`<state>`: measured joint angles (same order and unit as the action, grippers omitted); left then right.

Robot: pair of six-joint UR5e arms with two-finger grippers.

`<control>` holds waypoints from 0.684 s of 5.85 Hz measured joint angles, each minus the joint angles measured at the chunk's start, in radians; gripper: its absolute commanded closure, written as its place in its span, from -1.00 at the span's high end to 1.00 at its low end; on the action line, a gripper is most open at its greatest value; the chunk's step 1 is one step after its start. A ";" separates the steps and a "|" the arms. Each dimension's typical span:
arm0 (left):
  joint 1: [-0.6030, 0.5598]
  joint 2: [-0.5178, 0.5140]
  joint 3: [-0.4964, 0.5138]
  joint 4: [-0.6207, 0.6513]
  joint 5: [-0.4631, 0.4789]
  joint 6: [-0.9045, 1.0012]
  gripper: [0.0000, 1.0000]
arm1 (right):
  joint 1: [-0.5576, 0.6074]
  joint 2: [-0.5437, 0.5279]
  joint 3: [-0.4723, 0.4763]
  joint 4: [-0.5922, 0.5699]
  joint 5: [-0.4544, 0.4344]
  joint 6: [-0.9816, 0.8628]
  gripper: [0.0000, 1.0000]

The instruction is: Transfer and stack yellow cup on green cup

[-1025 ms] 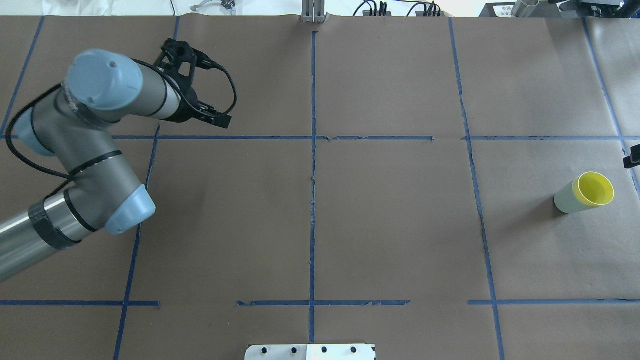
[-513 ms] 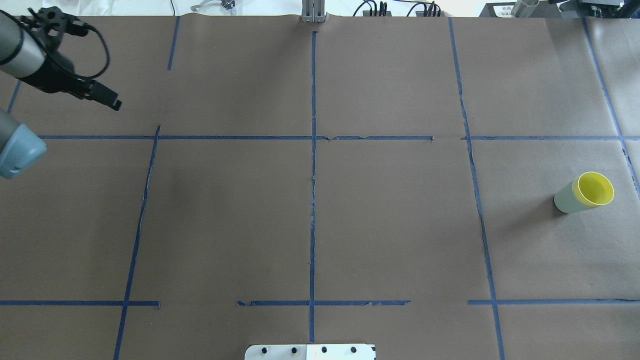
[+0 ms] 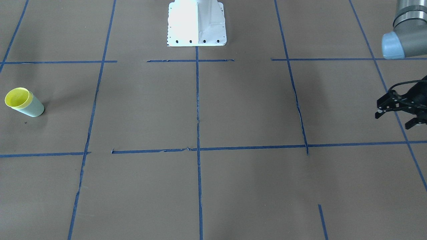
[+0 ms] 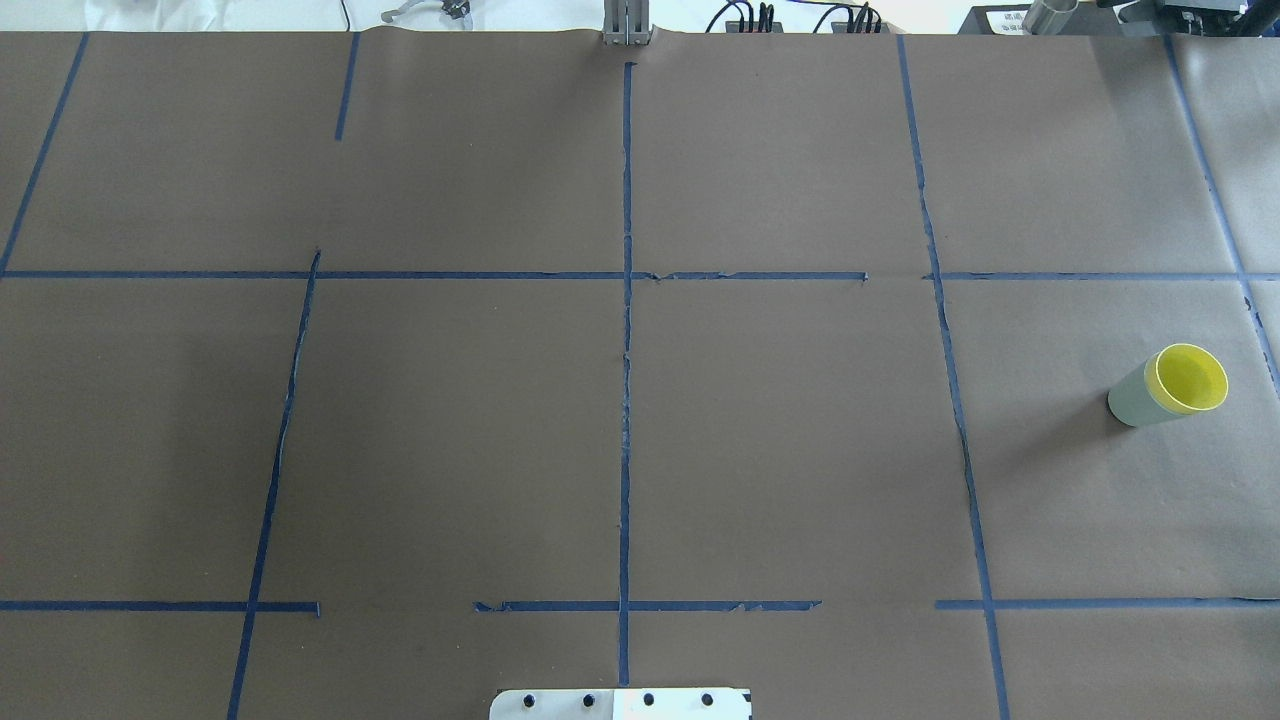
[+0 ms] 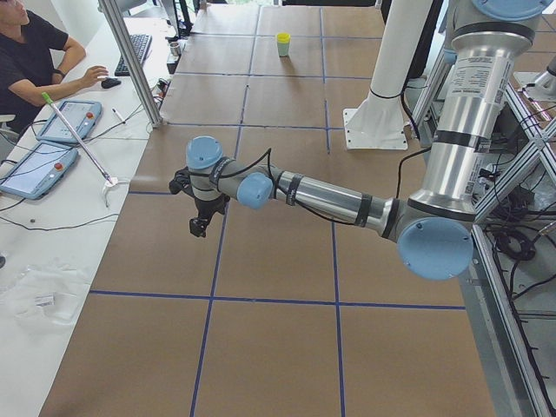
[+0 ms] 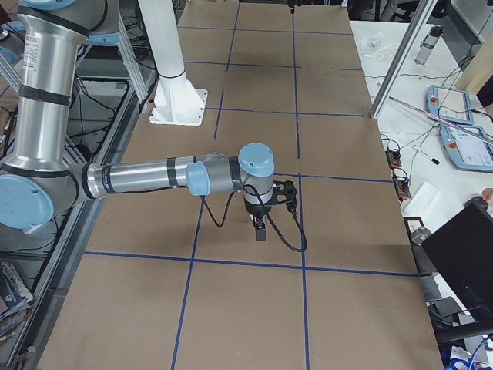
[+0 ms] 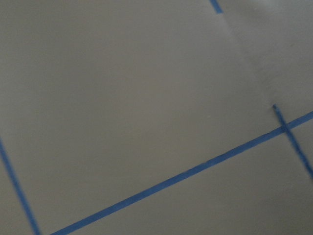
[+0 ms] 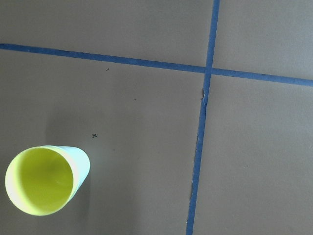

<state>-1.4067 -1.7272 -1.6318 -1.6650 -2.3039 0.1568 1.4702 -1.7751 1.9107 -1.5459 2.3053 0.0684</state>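
The yellow cup (image 4: 1188, 380) sits nested inside the green cup (image 4: 1128, 400), upright, at the table's right side. Only the yellow rim and inside show above the green wall. The pair also shows at the left in the front-facing view, yellow cup (image 3: 16, 97) in green cup (image 3: 34, 109), and in the right wrist view, yellow cup (image 8: 39, 181) in green cup (image 8: 83, 164). My left gripper (image 3: 393, 120) is open and empty, far from the cups. My right gripper (image 6: 260, 231) shows only in the exterior right view; it is open.
Brown paper with blue tape lines (image 4: 626, 300) covers the table. The white robot base (image 3: 196, 23) stands at the near middle edge. An operator (image 5: 30, 61) with tablets sits beyond the far side in the exterior left view.
My left arm has swung out of the overhead view to the left. The dark part at the right edge one second ago is gone. The cups have not moved.
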 measured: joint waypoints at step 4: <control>-0.200 0.135 -0.011 0.274 -0.001 0.253 1.00 | 0.016 -0.006 -0.030 -0.028 0.036 -0.029 1.00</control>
<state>-1.6062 -1.5921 -1.6428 -1.3912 -2.3053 0.4102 1.4867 -1.7808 1.8807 -1.5742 2.3409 0.0395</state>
